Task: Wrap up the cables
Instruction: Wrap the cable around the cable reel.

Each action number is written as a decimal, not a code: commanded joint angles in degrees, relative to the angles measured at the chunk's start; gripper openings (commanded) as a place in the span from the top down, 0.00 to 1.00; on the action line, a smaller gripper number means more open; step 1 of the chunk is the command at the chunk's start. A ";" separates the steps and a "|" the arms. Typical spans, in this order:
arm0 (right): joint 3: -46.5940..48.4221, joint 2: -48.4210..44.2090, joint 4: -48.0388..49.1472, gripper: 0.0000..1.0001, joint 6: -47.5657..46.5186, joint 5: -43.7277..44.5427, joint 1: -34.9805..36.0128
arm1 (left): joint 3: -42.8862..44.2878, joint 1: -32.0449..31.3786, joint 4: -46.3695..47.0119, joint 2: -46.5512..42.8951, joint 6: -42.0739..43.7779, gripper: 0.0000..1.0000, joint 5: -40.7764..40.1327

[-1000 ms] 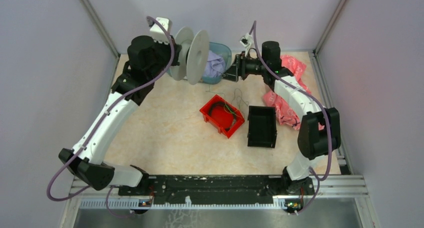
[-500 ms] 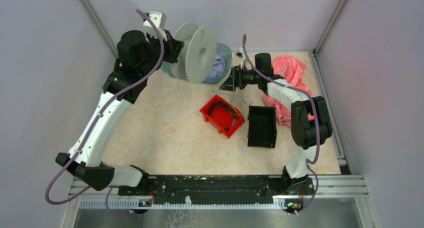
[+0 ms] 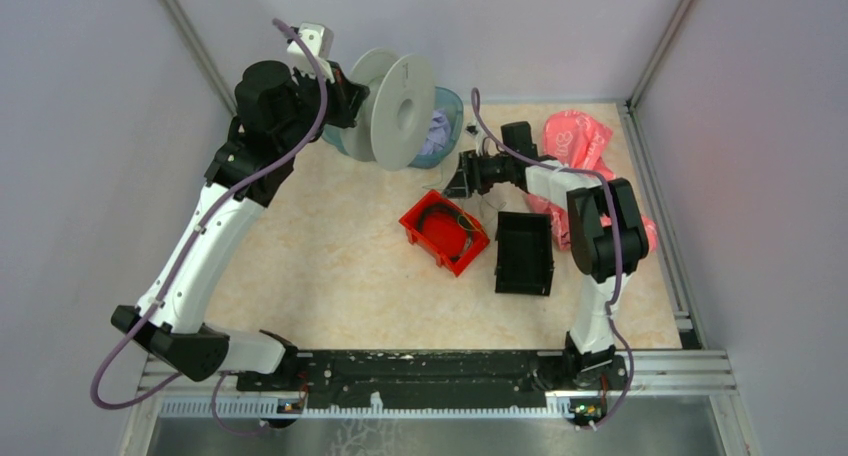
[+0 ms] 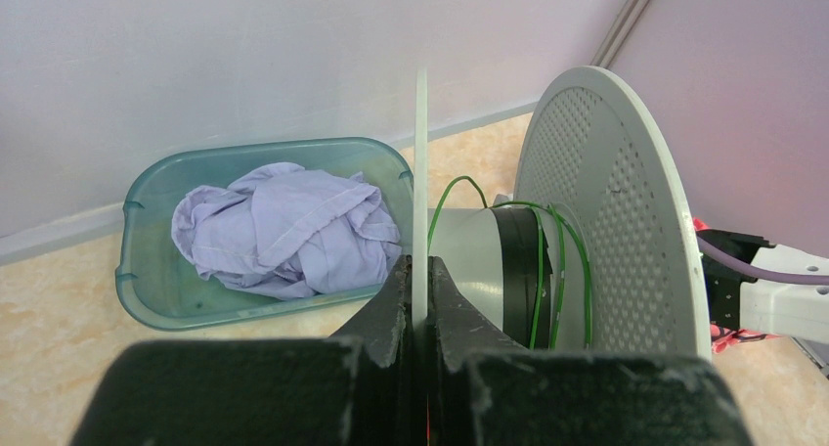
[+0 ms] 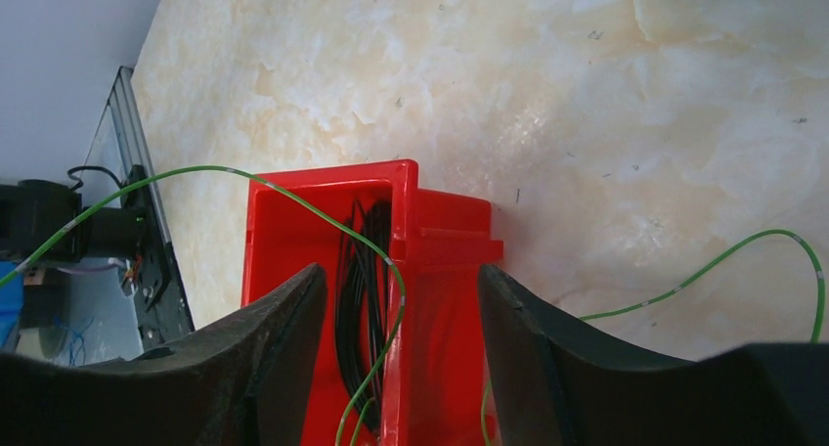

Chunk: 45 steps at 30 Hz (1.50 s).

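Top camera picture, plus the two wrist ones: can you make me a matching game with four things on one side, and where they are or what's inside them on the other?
Things
1. white spool
2. red bin
3. teal tub
4. pink bag

Clues
A. has a crumpled lilac cloth inside
B. is pinched by its rim in the left gripper, up off the table
C. has black cables inside
D. lies at the far right, partly hidden by the right arm

Pairs: 1-B, 2-C, 3-A, 4-D
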 commanded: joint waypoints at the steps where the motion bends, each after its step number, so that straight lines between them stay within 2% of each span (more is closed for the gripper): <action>1: 1.91 -0.53 1.77 0.46 -1.59 -2.32 0.44 | 2.74 0.52 3.96 -0.35 -1.16 1.00 0.60; 7: 1.74 -0.51 1.99 0.64 -1.31 -3.21 0.64 | 2.65 0.67 4.14 0.02 -1.15 1.00 0.03; 13: 1.70 -0.55 2.32 0.76 -0.84 -3.68 0.65 | 2.60 0.89 4.18 0.28 -1.24 1.00 -0.47; 19: 1.85 -3.12 2.32 1.00 0.33 -4.09 0.65 | 2.08 1.20 4.49 0.97 -1.60 1.00 -4.02; 25: 0.15 -7.42 1.49 1.00 0.60 -5.10 2.15 | 1.35 1.81 4.65 1.48 -2.10 1.00 -11.36; 33: -0.60 -12.67 -7.51 1.00 -7.58 -5.02 9.93 | -0.17 2.23 7.63 3.50 -0.85 1.00 -20.30; 41: 3.01 -17.06 -19.56 1.00 -18.06 -4.84 18.92 | -2.97 2.41 11.29 4.94 0.97 1.00 -23.81; 45: 5.36 -19.85 -21.72 1.00 -18.95 -6.61 20.36 | -6.97 2.45 14.85 4.59 3.20 1.00 -25.47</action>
